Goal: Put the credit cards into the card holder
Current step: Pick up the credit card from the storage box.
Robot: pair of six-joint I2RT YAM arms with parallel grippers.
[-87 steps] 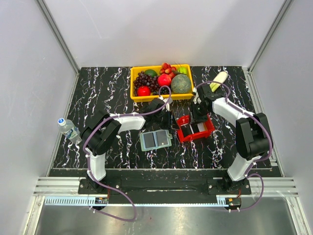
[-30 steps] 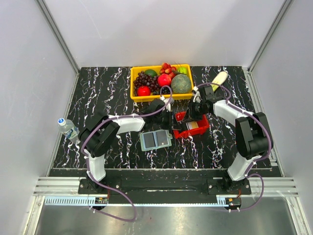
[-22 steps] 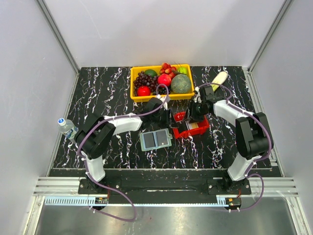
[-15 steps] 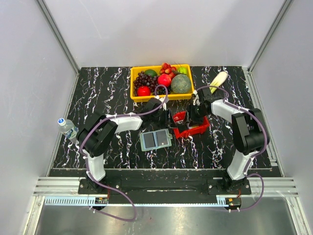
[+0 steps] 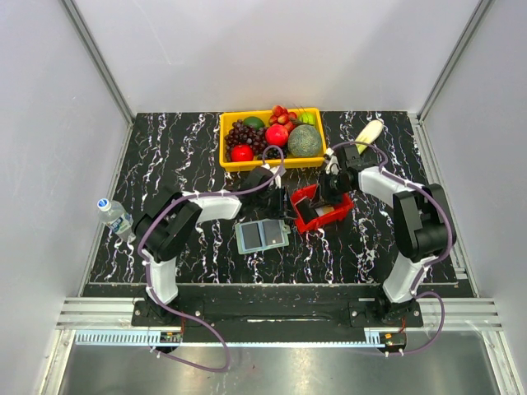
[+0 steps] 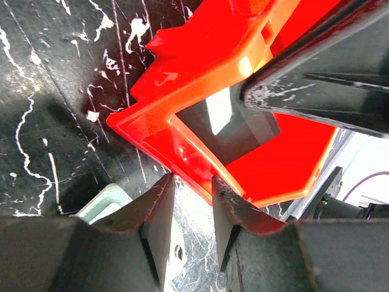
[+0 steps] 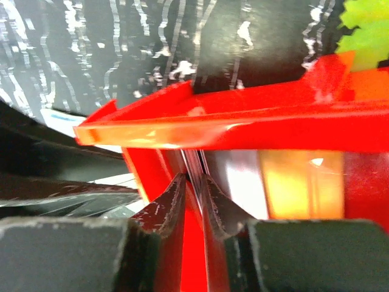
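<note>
Basket (image 5: 301, 216) has turned; right arm's fingers (image 7: 167, 207) dip inside.

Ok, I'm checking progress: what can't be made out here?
Card count in the red basket: top view, right arm overlaps it.
The thin edge between the right fingers: right wrist, blurred; card or wall unclear.
The card holder: left wrist, only a corner, behind left fingers.

We see a black table (image 5: 181, 140) veined with white marbling, boxed in by plain pale panels: a back wall (image 5: 272, 49), a left wall (image 5: 41, 164) and a right wall (image 5: 494, 181). Aluminium posts (image 5: 97, 59) run up the back corners. Nearest us lie a ribbed metal rail (image 5: 90, 313) and a brushed steel sheet (image 5: 272, 370). The light is even and soft.
</note>
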